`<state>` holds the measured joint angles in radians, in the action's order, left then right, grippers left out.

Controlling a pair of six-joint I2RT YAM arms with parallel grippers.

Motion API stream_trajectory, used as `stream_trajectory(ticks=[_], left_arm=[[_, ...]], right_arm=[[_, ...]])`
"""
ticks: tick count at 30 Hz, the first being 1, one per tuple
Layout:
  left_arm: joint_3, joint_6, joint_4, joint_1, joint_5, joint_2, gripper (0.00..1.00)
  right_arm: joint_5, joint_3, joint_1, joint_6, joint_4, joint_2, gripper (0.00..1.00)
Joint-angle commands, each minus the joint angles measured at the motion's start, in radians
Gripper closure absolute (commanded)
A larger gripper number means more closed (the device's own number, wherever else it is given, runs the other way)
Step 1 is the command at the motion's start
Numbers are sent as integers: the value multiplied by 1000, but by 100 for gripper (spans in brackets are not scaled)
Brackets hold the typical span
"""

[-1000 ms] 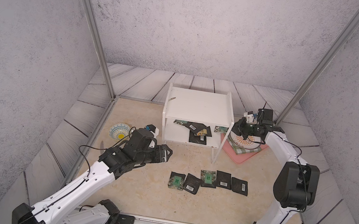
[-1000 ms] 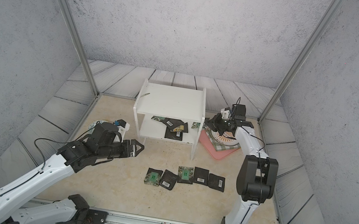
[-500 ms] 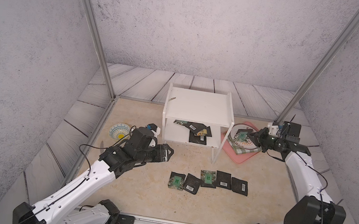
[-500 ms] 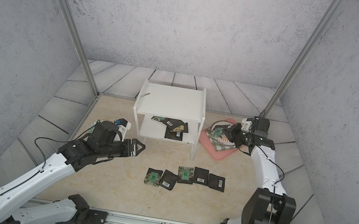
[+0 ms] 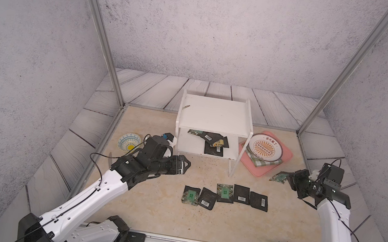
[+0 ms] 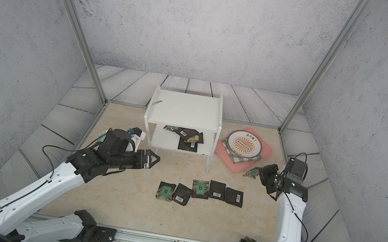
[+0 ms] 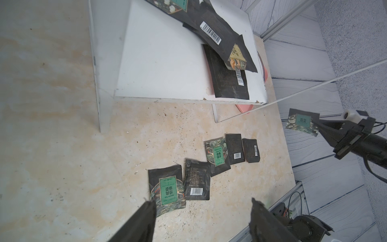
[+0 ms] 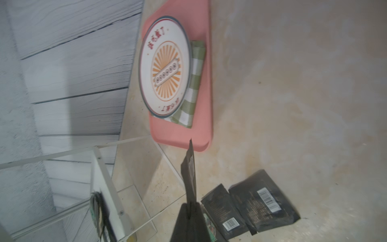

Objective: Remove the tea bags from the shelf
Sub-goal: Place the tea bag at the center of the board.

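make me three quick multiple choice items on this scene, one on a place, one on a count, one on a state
1. Where do the dark square tea bags not yet removed lie on the white two-tier shelf?
A top tier
B lower tier
C both tiers

2. How many sachets form the row on the beige table?
A three
B five
C eight

3. The right gripper is
A open, empty
B shut on a green-labelled tea bag
C resting on the round plate

B: the top is bare. B: five lie side by side. B: its jaws pinch one aloft.
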<state>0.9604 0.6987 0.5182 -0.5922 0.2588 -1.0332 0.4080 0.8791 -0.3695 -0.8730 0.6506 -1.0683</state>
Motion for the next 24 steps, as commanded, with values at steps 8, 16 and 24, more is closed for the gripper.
stream_trajectory(ticks=[8,16,24], left_arm=[[-36,-5,-41,-6,14,16,26],[-48,0,-52,-6,16,14,25],[-54,7,-57,-6,13,15,25]], right_arm=[[-143,-147,-50,-56,-6,40,98],[-154,-250,-61,-63,-109,15,97],[-187,-313,-64,-60,-161,-32,96]])
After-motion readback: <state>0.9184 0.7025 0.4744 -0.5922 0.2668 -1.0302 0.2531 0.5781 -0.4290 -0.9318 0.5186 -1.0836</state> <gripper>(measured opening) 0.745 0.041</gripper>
